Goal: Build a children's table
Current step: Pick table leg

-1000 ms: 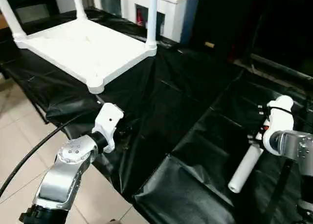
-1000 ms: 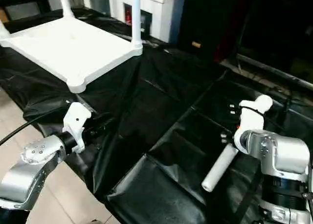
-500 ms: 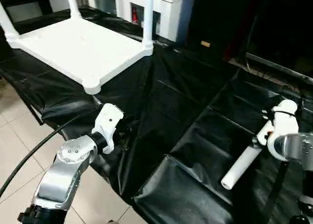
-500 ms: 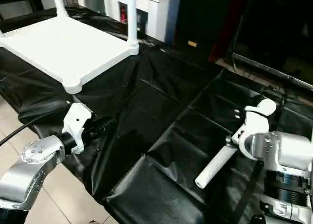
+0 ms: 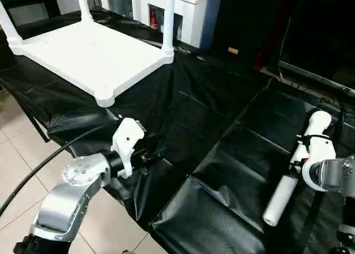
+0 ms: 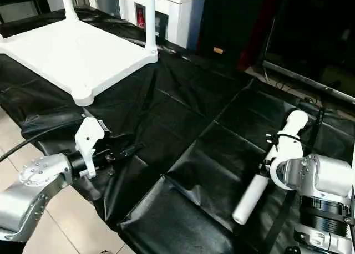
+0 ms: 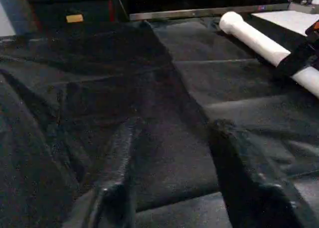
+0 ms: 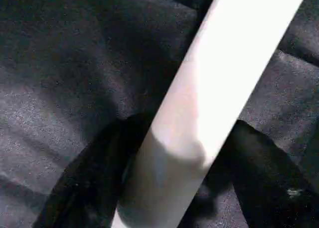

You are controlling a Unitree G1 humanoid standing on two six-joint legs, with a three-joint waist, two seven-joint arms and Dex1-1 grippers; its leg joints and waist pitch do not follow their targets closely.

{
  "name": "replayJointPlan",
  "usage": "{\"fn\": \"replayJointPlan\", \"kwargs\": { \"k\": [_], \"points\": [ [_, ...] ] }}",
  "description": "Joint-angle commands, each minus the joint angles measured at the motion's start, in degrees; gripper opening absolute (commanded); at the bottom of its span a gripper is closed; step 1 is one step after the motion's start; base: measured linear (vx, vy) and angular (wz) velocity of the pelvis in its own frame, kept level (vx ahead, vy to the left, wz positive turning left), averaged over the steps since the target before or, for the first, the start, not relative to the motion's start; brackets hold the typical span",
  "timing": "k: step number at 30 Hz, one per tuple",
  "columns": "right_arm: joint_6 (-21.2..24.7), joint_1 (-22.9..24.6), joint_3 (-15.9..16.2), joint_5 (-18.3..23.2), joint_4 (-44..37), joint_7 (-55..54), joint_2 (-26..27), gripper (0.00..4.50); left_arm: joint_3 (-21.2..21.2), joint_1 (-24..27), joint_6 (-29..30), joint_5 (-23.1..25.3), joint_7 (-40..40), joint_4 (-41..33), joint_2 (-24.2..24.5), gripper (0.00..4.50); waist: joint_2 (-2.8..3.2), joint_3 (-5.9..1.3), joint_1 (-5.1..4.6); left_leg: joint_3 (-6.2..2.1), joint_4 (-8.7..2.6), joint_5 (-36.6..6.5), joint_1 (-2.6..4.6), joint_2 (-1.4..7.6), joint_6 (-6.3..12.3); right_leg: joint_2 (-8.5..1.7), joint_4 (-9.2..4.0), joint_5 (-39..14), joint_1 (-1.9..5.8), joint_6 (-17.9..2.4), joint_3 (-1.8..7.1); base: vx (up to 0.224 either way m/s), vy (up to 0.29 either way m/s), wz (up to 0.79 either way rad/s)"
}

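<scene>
covering the work surface, a crinkled black sheet point(image 5: 222, 137) lies under everything; a white cabinet point(image 5: 183, 10) stands behind. no writing is legible. the upturned tabletop point(image 5: 89, 54) sits far left with upright legs. the right gripper point(image 8: 174, 153) pinches a smooth white leg point(image 5: 297, 168); the left gripper point(image 7: 169, 208) is spread, empty.

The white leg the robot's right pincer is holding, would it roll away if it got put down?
Probably yes. The white leg is a smooth round tube, so it could roll across the black sheet, though the folds might stop it. It looks stiff: it stays straight with both ends sticking out past the right pincer. Its shiny surface may slip.
</scene>
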Motion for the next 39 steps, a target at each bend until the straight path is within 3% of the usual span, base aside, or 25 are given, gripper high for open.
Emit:
{"fn": "replayJointPlan", "kwargs": {
  "k": [1,9,12,15,16,18,19,20,21,22,23,25,27,28,29,30,31,32,33,34,35,36,37,38,39],
  "points": [
    [0.3,0.71,-0.37,-0.02,0.63,-0.14,0.74,2.67,0.08,-0.85,-1.32,0.71,0.85,0.23,-0.55,2.48,-0.09,-3.18,-0.14,-0.4,-3.97,-7.95,0.6,2.35,-1.25,-4.28,-5.29,-15.03,2.47,-7.1,2.93,0.0,0.0,0.0],
    [-3.16,0.61,-1.03,-0.97,-0.61,-1.54,1.95,2.02,3.34,-2.48,-5.32,0.82,8.47,2.79,-6.25,2.73,-0.29,-3.34,-0.31,-0.47,-3.87,-7.76,0.24,2.27,-1.01,-4.37,-5.39,-14.82,2.85,-7.07,2.9,0.0,0.0,0.0],
    [-14.61,0.29,-2.13,-0.27,-5.16,-1.41,3.6,1.76,4.58,-4.2,-5.02,2.1,12.05,5.53,-7.17,2.73,-0.1,-3.56,-0.37,-0.3,-3.66,-8.03,0.35,2.21,-0.66,-4.55,-5.41,-14.63,2.73,-6.83,3.06,0.0,0.0,0.0],
    [-18.25,-0.33,-3.62,0.83,-7.99,-1.57,5.67,1.59,4.96,-5.37,-5.2,3.2,13.4,7.32,-7.06,2.73,-0.71,-3.69,0.89,0.01,-1.88,-5.78,-0.87,1.38,5.6,-8.5,-6.67,-17.7,4.06,-7.27,5.65,0.0,0.0,0.0],
    [-19.72,-0.58,-4.5,1.21,-8.79,-2.02,6.75,1.56,5.04,-5.72,-5.51,3.78,13.74,7.8,-7.03,2.73,0.41,-3.71,2.19,-1.34,0.52,-4.31,-1.47,1.67,7.95,-12.14,-7.81,-20.01,4.69,-7.92,8.01,0.004,0.053,0.01],
    [-24.52,-0.85,-5.82,2.49,-9.26,-1.66,8.73,1.53,5.28,-6.52,-5.68,4.7,14.86,8.54,-6.88,2.73,0.03,-3.85,2.71,-2.39,3.17,-4.32,-3.11,1.61,9.37,-14.66,-8.65,-20.45,5.38,-8.97,10.22,0.005,0.082,0.0],
    [-25.06,-0.96,-6.42,3.03,-9.7,-1.91,9.8,1.52,5.45,-6.95,-5.62,4.88,15.41,8.91,-6.83,2.73,0.34,-3.92,3.1,-4.6,5.28,-4.22,-4.63,1.82,9.02,-15.6,-8.64,-18.7,5.62,-12.63,10.9,-0.001,0.168,-0.05],
    [-26.01,-0.78,-6.45,3.22,-10.01,-2.3,10.71,1.52,5.63,-7.4,-5.69,5.05,15.91,9.32,-6.73,2.73,1.74,-3.67,3.33,-2.16,3.23,-7.13,0.03,1.54,3.19,-8.15,-8.26,-20.96,2.34,-12.54,11.86,-0.001,0.168,-0.05],
    [-27.11,-0.31,-6.34,3.23,-10.24,-2.98,11.8,1.52,5.81,-8.03,-5.9,5.26,16.45,9.94,-6.58,2.73,1.74,-3.2,2.4,-1.19,0.98,-7.95,0.9,1.02,2.17,-4.91,-7.15,-19.56,1.84,-11.72,10.72,-0.023,0.23,-0.25],
    [-29.26,0.36,-6.25,3.36,-10.48,-3.68,13.3,1.52,6.07,-8.78,-5.98,5.4,16.92,10.65,-6.4,2.73,2.7,-3.34,1.39,1.52,-2.15,-11.94,5.77,1.42,2.11,-0.51,-4.91,-18.0,-2.6,-8.69,6.88,-0.066,0.224,-0.44],
    [-29.96,0.52,-6.36,3.54,-10.57,-3.79,13.84,1.52,6.15,-8.98,-5.88,5.37,16.98,10.81,-6.36,2.73,2.68,-2.94,-0.28,3.65,-3.9,-19.21,7.99,2.13,3.54,0.78,-2.25,-19.44,-5.13,-7.13,2.62,-0.066,0.224,-0.44],
    [-31.48,1.32,-5.08,3.37,-11.1,-3.35,14.59,1.52,6.45,-9.4,-5.7,5.5,17.39,11.13,-6.18,2.73,2.45,-2.82,-1.39,6.96,-6.18,-23.63,6.76,3.78,4.41,-0.41,1.36,-13.86,-4.7,-5.95,-1.94,-0.044,0.259,-0.43],
    [-32.33,1.69,-4.29,3.11,-11.38,-3.16,14.8,1.52,6.61,-9.48,-5.55,5.46,17.42,11.07,-6.08,2.73,1.6,-3.05,-1.72,9.74,-5.47,-24.87,6.88,3.57,2.31,-2.79,-0.08,-12.68,-4.47,-6.51,-3.15,-0.026,0.247,-0.5],
    [-33.17,1.95,-3.82,2.89,-11.49,-3.0,15.01,1.52,6.73,-9.54,-5.47,5.51,17.41,11.04,-6.09,2.73,0.57,-3.34,-1.61,10.08,-1.53,-26.09,7.49,1.72,-0.17,-5.54,-4.62,-17.37,-4.82,-7.1,0.92,0.002,0.254,-0.47],
    [-34.08,1.91,-3.55,2.43,-11.25,-3.46,15.82,1.52,7.25,-8.86,-5.04,4.06,16.23,9.3,-6.08,2.73,-1.17,-3.88,1.0,4.68,6.98,-25.11,4.17,0.01,2.04,-15.21,-10.63,-25.59,0.53,-7.75,12.61,0.002,0.254,-0.47],
    [-34.3,1.89,-3.4,2.31,-11.15,-3.46,15.92,1.52,7.41,-8.69,-4.98,3.84,16.16,8.96,-6.07,2.73,-1.07,-4.52,2.0,1.04,8.47,-21.83,0.12,-0.33,2.43,-17.5,-10.32,-26.33,4.71,-9.4,16.11,0.056,0.299,-0.71],
    [-34.94,1.73,-2.89,1.92,-10.66,-3.52,16.23,1.52,7.89,-7.86,-4.89,3.63,16.23,8.12,-5.82,2.73,-0.43,-3.41,0.89,-4.64,9.82,-16.12,-2.19,-0.55,1.75,-17.57,-11.19,-35.56,4.96,-10.96,15.95,0.043,0.321,-0.93],
    [-34.94,1.73,-2.89,1.92,-10.66,-3.52,16.23,1.52,7.89,-7.86,-4.89,3.63,16.23,8.12,-5.82,2.73,-0.12,-3.08,-0.64,-5.73,6.69,-14.47,-0.71,-2.07,2.07,-10.84,-10.92,-38.64,1.89,-9.53,14.06,0.043,0.321,-0.93],
    [-35.42,1.64,-2.54,1.83,-10.3,-3.58,16.36,1.52,8.06,-7.39,-4.99,3.92,16.66,8.07,-5.54,2.73,1.23,-3.06,-2.23,-5.02,1.96,-14.14,0.72,-2.43,3.0,-5.69,-8.92,-36.63,-0.03,-7.08,11.05,-0.026,0.312,-0.74],
    [-35.93,1.53,-1.97,1.78,-9.89,-3.23,16.29,1.52,8.36,-6.78,-4.94,4.43,17.48,8.02,-5.28,2.73,2.8,-3.12,-5.48,-2.78,-4.57,-16.39,4.55,-0.64,8.05,0.72,1.62,-25.55,-6.37,-2.46,1.85,-0.019,0.298,-0.58],
    [-36.53,1.27,-1.22,1.65,-9.19,-3.08,16.12,1.52,9.04,-6.03,-4.65,4.88,18.67,7.85,-5.13,2.73,1.47,-3.59,-6.78,-2.44,-5.63,-11.2,3.96,0.6,10.31,0.33,6.9,-18.89,-6.43,-1.59,-0.72,-0.019,0.298,-0.58],
    [-36.81,1.16,-0.86,1.6,-8.87,-3.0,16.01,1.52,9.36,-5.71,-4.49,5.06,19.22,7.77,-5.09,2.73,2.54,-3.76,-7.06,-1.65,-5.46,3.64,5.28,1.49,10.93,-1.35,7.96,-10.71,-6.85,-3.21,-3.58,-0.031,0.279,-0.52],
    [-37.64,0.84,-0.04,1.73,-7.98,-2.63,15.75,1.52,10.14,-4.67,-4.12,5.61,20.43,7.24,-4.96,2.73,0.43,-3.77,-7.25,2.13,-5.58,7.06,6.33,2.89,7.37,-2.63,6.24,-4.52,-5.9,-5.51,-5.6,-0.035,0.213,-0.68],
    [-37.97,0.67,0.33,1.73,-7.55,-2.46,15.6,1.52,10.52,-4.06,-3.97,5.73,20.8,6.85,-4.91,2.73,-1.8,-6.41,-6.82,2.89,-3.07,6.44,9.13,1.43,-0.62,-6.44,2.35,-0.32,-3.38,-8.95,-3.77,-0.035,0.213,-0.68],
    [-38.13,0.56,0.56,1.73,-7.25,-2.37,15.49,1.52,10.83,-3.47,-3.83,5.88,21.1,6.37,-4.86,2.73,-3.48,-6.8,-4.13,4.64,1.75,0.2,6.22,-0.99,-4.83,-12.05,-0.98,-3.41,0.66,-11.91,2.26,0.031,0.153,-0.76]
  ]
}}
